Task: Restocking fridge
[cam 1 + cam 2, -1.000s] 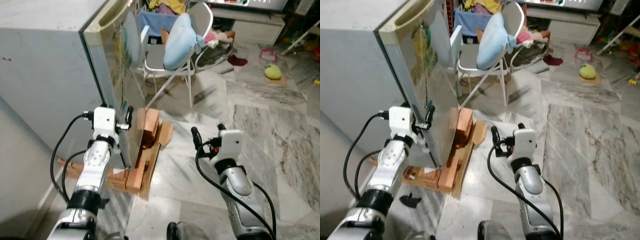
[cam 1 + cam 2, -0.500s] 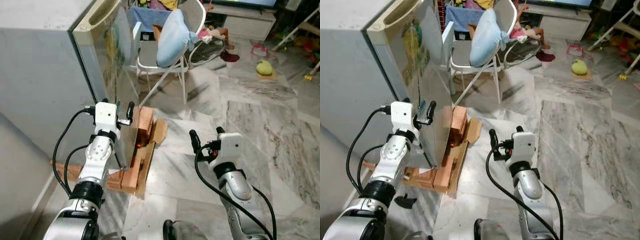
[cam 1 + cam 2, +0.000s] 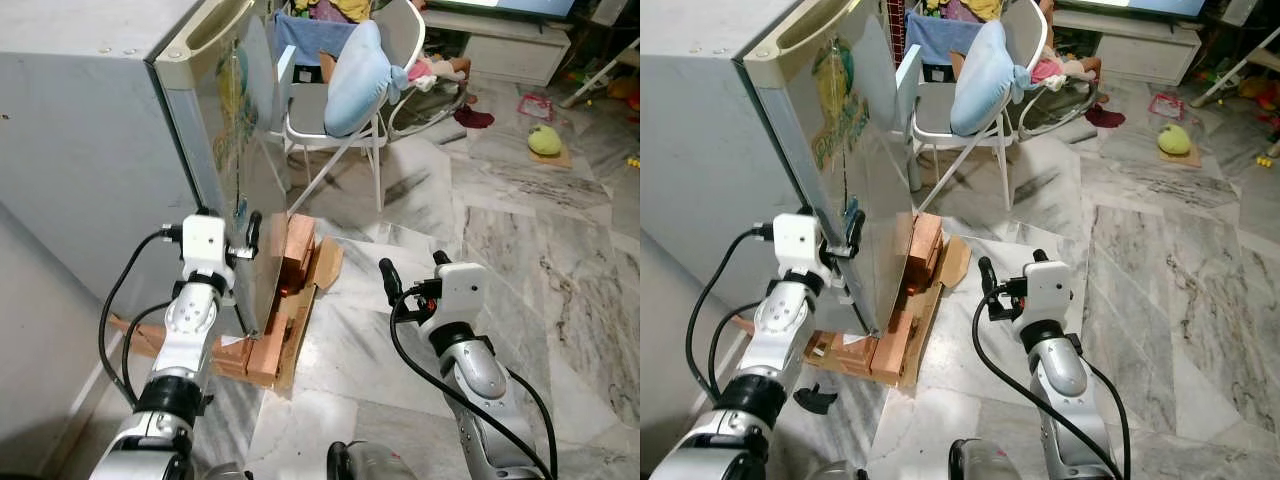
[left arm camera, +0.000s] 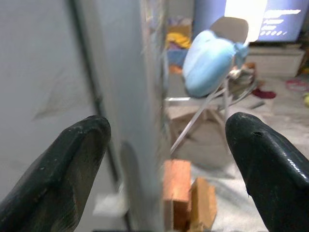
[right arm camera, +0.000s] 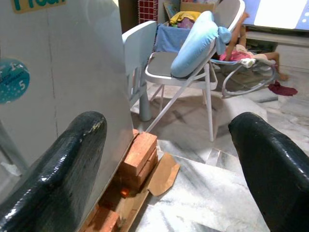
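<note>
My left gripper [image 3: 243, 236] is spread wide astride the fridge door's [image 3: 855, 190] edge, gripping nothing yet. The view has swung since a moment ago; door barely moved. Right gripper [image 3: 412, 276] hangs open, empty, over marble floor [image 3: 560, 250].

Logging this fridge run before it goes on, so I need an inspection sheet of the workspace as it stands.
Surface: marble floor, bare ahead.
Job's things: fridge, door edge-on to the camera, raised on bricks.
Clutter: cardboard; dark scrap on floor.
Grippers: left gripper open, straddling the door's edge; right gripper open, holding nothing.
Cables: black cables looped along both arms.
Surroundings: folding chair with blue cushion; yellow toy.
</note>
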Available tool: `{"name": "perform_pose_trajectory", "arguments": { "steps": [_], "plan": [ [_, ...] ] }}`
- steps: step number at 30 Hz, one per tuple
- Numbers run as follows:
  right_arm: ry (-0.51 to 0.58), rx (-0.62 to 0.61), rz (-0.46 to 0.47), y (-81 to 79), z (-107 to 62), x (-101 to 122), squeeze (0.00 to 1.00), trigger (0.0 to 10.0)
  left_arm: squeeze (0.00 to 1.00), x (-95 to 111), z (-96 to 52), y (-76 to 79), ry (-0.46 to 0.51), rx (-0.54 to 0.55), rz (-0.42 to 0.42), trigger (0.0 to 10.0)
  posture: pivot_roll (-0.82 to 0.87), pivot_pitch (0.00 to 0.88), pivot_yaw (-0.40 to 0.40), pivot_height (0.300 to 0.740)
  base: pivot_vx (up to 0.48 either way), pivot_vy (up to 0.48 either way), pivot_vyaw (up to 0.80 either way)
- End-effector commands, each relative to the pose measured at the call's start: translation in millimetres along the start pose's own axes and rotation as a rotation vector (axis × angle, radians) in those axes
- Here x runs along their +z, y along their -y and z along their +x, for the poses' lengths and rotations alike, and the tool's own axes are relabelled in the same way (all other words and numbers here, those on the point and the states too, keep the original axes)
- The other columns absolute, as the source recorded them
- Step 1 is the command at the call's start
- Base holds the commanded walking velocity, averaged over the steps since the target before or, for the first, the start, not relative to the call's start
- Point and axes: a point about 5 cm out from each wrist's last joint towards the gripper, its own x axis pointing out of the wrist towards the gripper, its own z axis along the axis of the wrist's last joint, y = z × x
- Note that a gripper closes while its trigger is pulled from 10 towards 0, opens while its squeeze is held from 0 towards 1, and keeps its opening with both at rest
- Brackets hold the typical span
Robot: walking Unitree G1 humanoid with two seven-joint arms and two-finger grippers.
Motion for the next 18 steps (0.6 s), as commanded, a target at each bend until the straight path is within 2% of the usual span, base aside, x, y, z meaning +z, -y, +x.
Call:
{"name": "perform_pose_trajectory", "arguments": {
  "steps": [1,10,18],
  "plan": [
    [-0.009,0.003,0.000,-0.8,-0.9,0,0.00,10.0,0.00,2,1.2,-7.4,0.008,0.030,0.011,10.0,-0.07,0.059,-0.030,0.740,0.000,0.000,0.00],
    [-0.012,0.031,0.000,-3.5,5.1,0,0.00,10.0,0.00,24,35.3,1.7,0.017,-0.010,0.003,10.0,-0.06,0.059,-0.045,0.740,0.000,0.000,0.00],
    [-0.011,0.023,-0.001,-1.5,5.2,0,0.00,10.0,0.00,30,49.5,17.8,-0.012,-0.092,-0.007,10.0,-0.07,0.052,-0.038,0.740,0.000,0.000,0.00]
  ]
}}
